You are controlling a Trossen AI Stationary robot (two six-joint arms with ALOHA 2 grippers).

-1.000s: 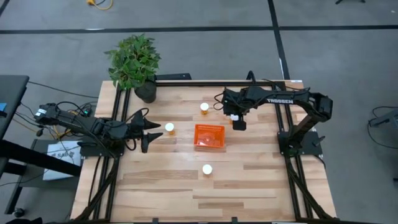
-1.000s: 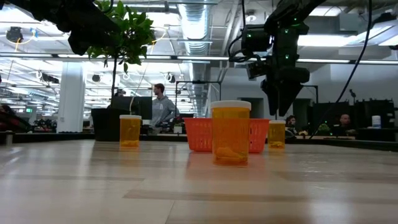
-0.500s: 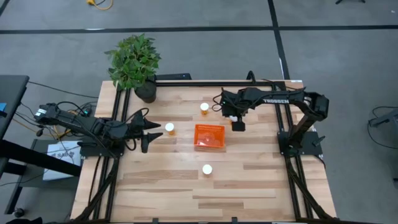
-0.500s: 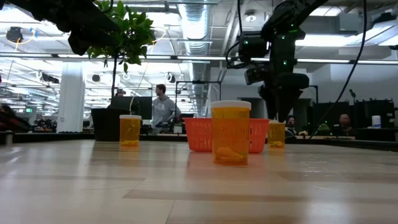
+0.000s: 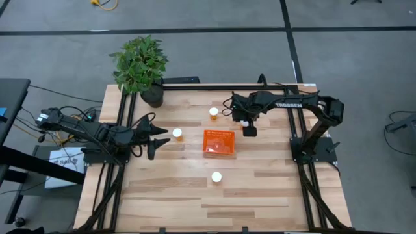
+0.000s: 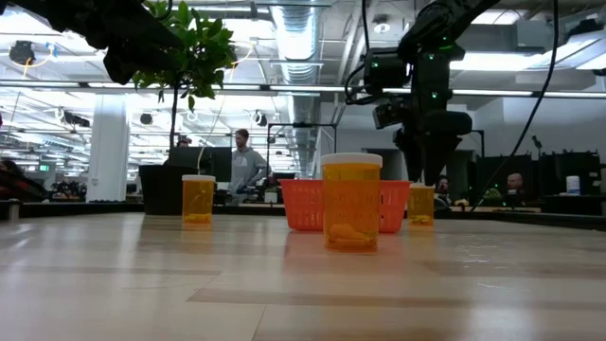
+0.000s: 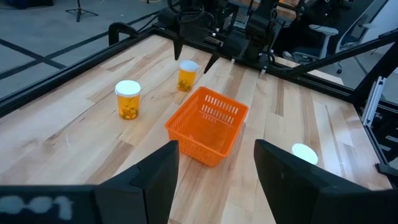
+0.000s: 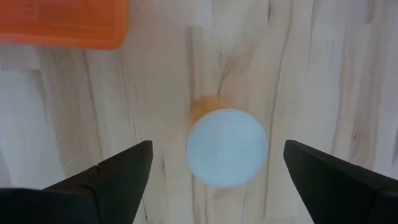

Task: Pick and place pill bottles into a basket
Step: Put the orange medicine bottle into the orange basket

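The orange basket [image 5: 218,142] stands mid-table. My right gripper [image 5: 249,130] is open and points down just right of the basket, over a pill bottle [image 8: 227,147]. Its fingers [image 8: 118,171] stand apart on either side of the bottle's white cap without touching it. That bottle stands upright on its base [image 6: 420,204]. Three other bottles stand upright on the wood: one far of the basket [image 5: 213,112], one to its left [image 5: 177,134], one near of it [image 5: 216,177]. My left gripper [image 5: 156,138] is open and empty at the table's left, beside the left bottle.
A potted plant [image 5: 140,65] stands at the table's far left corner. Black frame rails [image 5: 195,84] run along the table's far and side edges. People show in the room beyond the table in the low view [image 6: 248,161].
My right gripper has stayed almost still over the pill bottle just right of the basket. The bottles and the basket have stayed where they were.
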